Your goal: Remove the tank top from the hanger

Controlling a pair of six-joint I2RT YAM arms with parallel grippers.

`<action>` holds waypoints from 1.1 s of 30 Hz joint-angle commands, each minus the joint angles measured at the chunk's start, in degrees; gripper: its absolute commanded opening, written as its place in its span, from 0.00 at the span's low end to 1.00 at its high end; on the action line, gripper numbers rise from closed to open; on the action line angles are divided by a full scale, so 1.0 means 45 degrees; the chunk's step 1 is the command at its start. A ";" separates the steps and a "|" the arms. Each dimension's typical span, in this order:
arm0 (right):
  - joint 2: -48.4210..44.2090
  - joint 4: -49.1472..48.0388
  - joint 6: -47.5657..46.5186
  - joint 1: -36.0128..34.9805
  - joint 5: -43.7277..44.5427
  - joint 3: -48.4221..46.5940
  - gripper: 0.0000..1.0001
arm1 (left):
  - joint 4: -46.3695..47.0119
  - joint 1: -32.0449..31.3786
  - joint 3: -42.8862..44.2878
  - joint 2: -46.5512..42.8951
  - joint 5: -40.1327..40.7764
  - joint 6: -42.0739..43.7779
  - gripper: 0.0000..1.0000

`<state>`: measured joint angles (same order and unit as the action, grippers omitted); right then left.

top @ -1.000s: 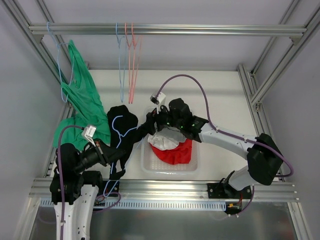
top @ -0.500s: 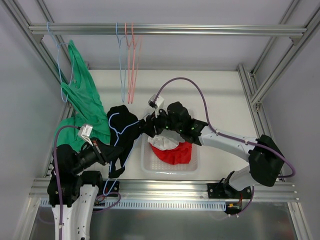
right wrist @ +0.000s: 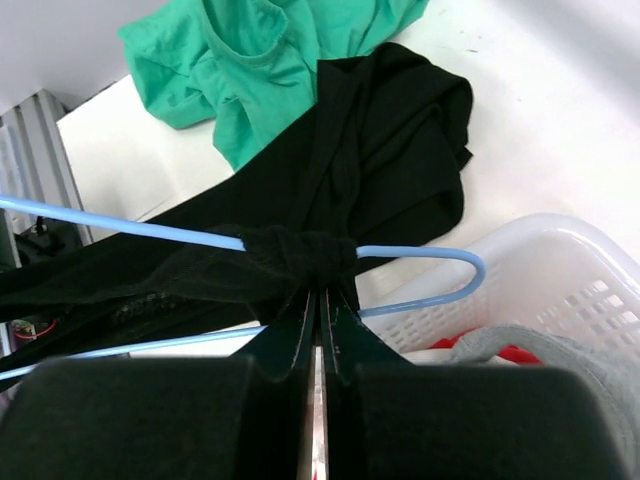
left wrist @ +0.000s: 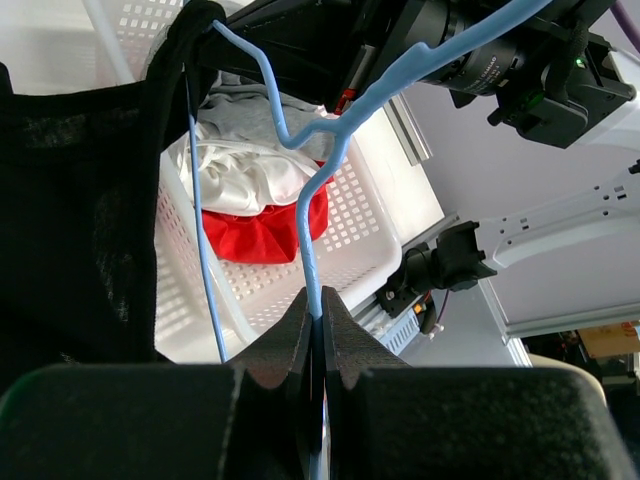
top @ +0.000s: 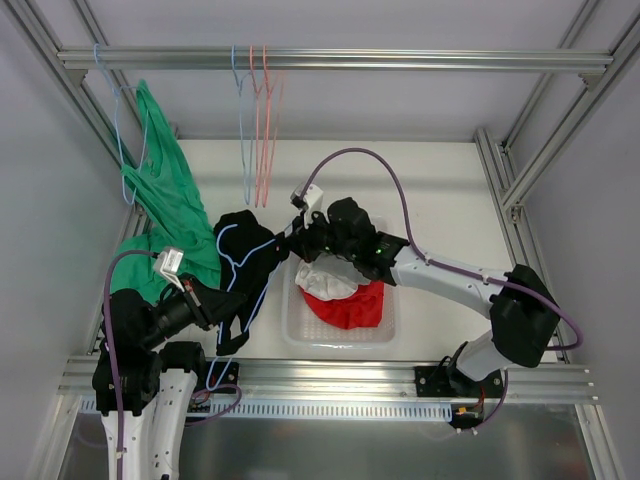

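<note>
Black fabric tank top (right wrist: pixel 390 140) draped on a thin light-blue wire hanger (right wrist: pixel 415 249), spread on the white table just left of a white perforated plastic basket (right wrist: pixel 560 242) with red and white clothes inside. Crumpled green garment (right wrist: pixel 270 60) further left, touching the black cloth's far edge.

Left gripper (left wrist: pixel 318 305) clamped narrow on the hanger's wire at the near side. Right gripper (right wrist: pixel 320 295) pinched shut on a bunched black strap wound around the wire, just beside the hanger's rounded end next to the basket rim.

Likely step in hand: slipping that strap off the rounded end. For a clean result:
- Hold the hanger steady with the left grip.
- Draw the strap along the wire toward the basket and past the curve, rather than straight up.
- Pull gently, to avoid stretching the cloth or dragging the whole hanger.
- Mind the basket wall close by, a possible snag.

Hard to make out: wire perhaps caught between the right fingertips together with the cloth, impossible to tell. Second strap lost in dark folds. Hanger hook cut off in both wrist views. Right fingertips masked by the arm's own body from above.
</note>
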<state>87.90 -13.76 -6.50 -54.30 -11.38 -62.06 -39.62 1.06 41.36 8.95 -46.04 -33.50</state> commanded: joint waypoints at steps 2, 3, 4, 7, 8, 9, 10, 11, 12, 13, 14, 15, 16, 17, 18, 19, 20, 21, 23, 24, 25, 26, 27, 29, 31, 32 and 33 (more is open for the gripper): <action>-0.0801 0.0127 -0.0352 0.0114 0.1605 -0.0583 0.00 | 0.0444 -0.0079 0.0378 0.0237 -0.0433 0.0041 0.00; -0.0976 0.0225 -0.0352 0.0172 0.1823 -0.0583 0.00 | 0.0444 -0.0079 0.0378 0.0257 -0.0413 0.0080 0.00; -0.1094 0.0380 -0.0333 0.0328 0.2134 -0.0583 0.00 | 0.0444 -0.0099 0.0378 0.0257 -0.0374 0.0080 0.00; -0.1174 0.0828 -0.0235 0.0718 0.2972 -0.0778 0.00 | 0.0444 -0.0079 0.0475 0.0316 -0.0432 0.0119 0.00; -0.1096 0.1005 -0.0254 0.0855 0.3093 -0.1146 0.00 | 0.0425 -0.0079 0.0534 0.0335 -0.0549 0.0177 0.00; -0.0941 0.1277 -0.0312 0.0992 0.3037 -0.1440 0.00 | 0.0425 -0.0079 0.0612 0.0355 -0.0588 0.0178 0.00; -0.0610 0.1880 -0.0390 0.1264 0.2997 -0.1771 0.00 | 0.0425 -0.0079 0.0825 0.0335 -0.0628 0.0178 0.00; -0.0394 0.2098 -0.0507 0.1344 0.2978 -0.2335 0.00 | 0.0444 -0.0079 0.0982 0.0335 -0.0686 0.0197 0.00; -0.0180 0.2603 -0.0527 0.1441 0.2977 -0.2670 0.00 | 0.0444 -0.0079 0.1138 0.0393 -0.0706 0.0197 0.00; 0.0248 0.2879 -0.0528 0.1616 0.2842 -0.3040 0.00 | 0.0425 -0.0079 0.1507 0.0471 -0.0764 0.0236 0.00; 0.0426 0.2998 -0.0547 0.1657 0.2763 -0.3354 0.00 | 0.0425 -0.0079 0.1724 0.0530 -0.0784 0.0217 0.00; 0.0583 0.3386 -0.0644 0.1677 0.2666 -0.3975 0.00 | 0.0425 -0.0079 0.1919 0.0608 -0.0765 0.0217 0.00; 0.0700 0.3776 -0.0664 0.1677 0.2162 -0.4272 0.00 | 0.0425 -0.0079 0.2424 0.0667 -0.0765 0.0236 0.00; 0.0876 0.3954 -0.0684 0.1677 0.1983 -0.4584 0.00 | 0.0425 -0.0079 0.2719 0.0841 -0.0765 0.0256 0.00; 0.0935 0.4362 -0.0742 0.1677 0.1807 -0.5225 0.00 | 0.0405 -0.0079 0.3012 0.0940 -0.0687 0.0275 0.00; 0.0975 0.4559 -0.0781 0.1696 0.1457 -0.5522 0.00 | 0.0405 -0.0079 0.3634 0.1076 -0.0570 0.0372 0.00; 0.0975 0.4774 -0.0801 0.1735 0.1299 -0.5834 0.00 | 0.0386 -0.0079 0.3988 0.1174 -0.0492 0.0451 0.00; 0.0936 0.4970 -0.0782 0.1774 0.1046 -0.6147 0.00 | 0.0386 -0.0079 0.4301 0.1252 -0.0259 0.0548 0.00; 0.0781 0.5322 -0.0471 0.2027 0.0109 -0.6792 0.00 | 0.0405 -0.0060 0.5297 0.1350 0.0229 0.0841 0.00; 0.0586 0.5439 -0.0295 0.2125 -0.0222 -0.6968 0.00 | 0.0405 -0.0079 0.5590 0.1409 0.0483 0.1016 0.00; 0.0449 0.5440 -0.0023 0.2203 -0.0961 -0.7144 0.00 | 0.0405 -0.0079 0.6173 0.1429 0.1201 0.1288 0.00; 0.0274 0.5440 0.0096 0.2185 -0.1355 -0.7126 0.00 | 0.0444 -0.0060 0.6450 0.1468 0.1711 0.1388 0.00; -0.0115 0.5305 0.0310 0.2185 -0.1823 -0.7030 0.00 | 0.0618 -0.0040 0.6646 0.1468 0.2219 0.1447 0.00; -0.0604 0.4682 0.1127 0.2049 -0.3346 -0.6137 0.00 | 0.1962 -0.0021 0.6746 0.1371 0.3276 0.1409 0.00; -0.1344 0.3607 0.1405 0.1621 -0.4128 -0.5353 0.00 | 0.3521 -0.0021 0.6300 0.1293 0.3493 0.0866 0.00; -0.1562 0.3508 0.1367 0.1386 -0.4229 -0.4866 0.00 | 0.5425 -0.0001 0.6026 0.1370 0.3513 0.0629 0.00; -0.1699 0.3487 0.1251 0.1171 -0.4307 -0.4706 0.00 | 0.6353 -0.0021 0.5829 0.1506 0.3493 0.0356 0.00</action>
<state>84.95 6.66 -3.14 -46.13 -22.83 -85.86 -28.32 1.10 69.63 14.59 -34.44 -29.52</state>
